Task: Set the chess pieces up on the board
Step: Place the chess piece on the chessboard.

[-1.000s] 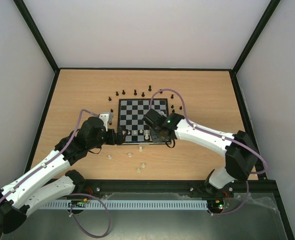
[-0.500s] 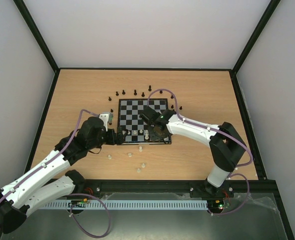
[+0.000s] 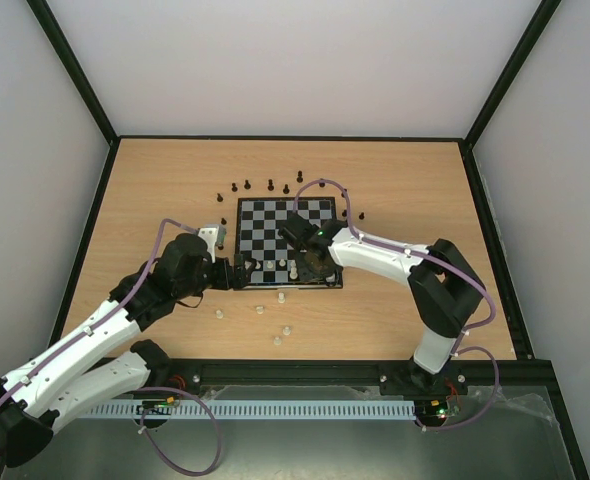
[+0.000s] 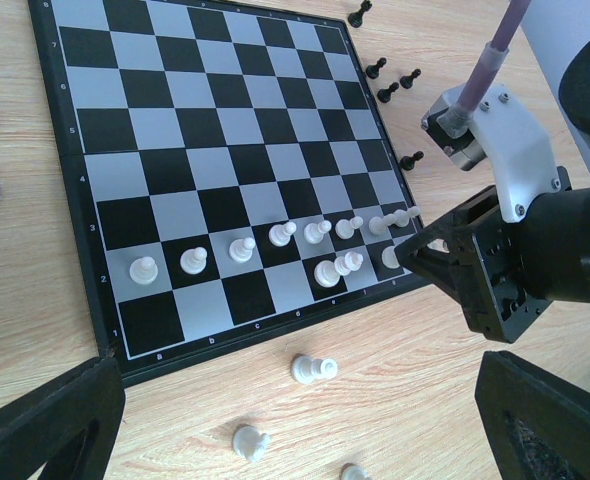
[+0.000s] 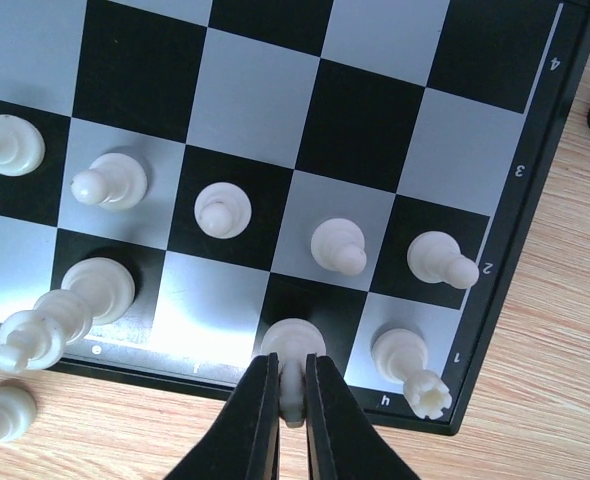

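Note:
The board (image 3: 275, 225) lies mid-table, with a row of white pawns (image 4: 241, 249) along its near side. My right gripper (image 5: 293, 400) is shut on the top of a white piece (image 5: 293, 343). That piece's base rests on a black square of the nearest row, beside a white rook (image 5: 407, 362) in the corner. In the top view the right gripper (image 3: 313, 264) hangs over the board's near right corner. My left gripper (image 4: 295, 440) stands open and holds nothing, low over the wood by the board's near left corner (image 3: 237, 272). No piece lies between its fingers.
Loose white pieces lie on the wood in front of the board (image 3: 218, 313) (image 3: 287, 329) (image 3: 277, 341). Black pieces (image 3: 271, 185) stand scattered behind the board and along its right side (image 4: 387, 92). Black-framed walls close in the table.
The right arm's elbow has swung left and folded in, and its gripper has shifted slightly left over the board's near right corner. The left arm has not moved.

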Motion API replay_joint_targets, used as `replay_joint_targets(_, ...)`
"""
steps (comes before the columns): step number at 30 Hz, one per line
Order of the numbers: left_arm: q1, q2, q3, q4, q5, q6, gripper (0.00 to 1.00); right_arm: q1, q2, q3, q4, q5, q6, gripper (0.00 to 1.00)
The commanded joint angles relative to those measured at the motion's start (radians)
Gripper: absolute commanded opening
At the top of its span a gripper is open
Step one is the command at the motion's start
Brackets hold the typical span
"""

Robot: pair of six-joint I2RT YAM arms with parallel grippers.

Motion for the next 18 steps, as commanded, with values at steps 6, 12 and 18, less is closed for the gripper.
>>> replay_joint_targets(6,0.004,0.000,-0.007,0.003,0.007,0.008,0.99,-0.011,0.033,-0.019,-0.010,0.000,-0.012,0.06)
replay_joint_targets(12,0.004,0.000,-0.006,0.003,0.006,0.008,0.99,-0.013,0.038,-0.024,-0.008,0.002,-0.012,0.06)
replay_joint_targets(18,0.004,0.001,-0.008,0.005,0.006,0.007,0.99,-0.014,0.040,-0.030,-0.008,0.004,-0.015,0.07)
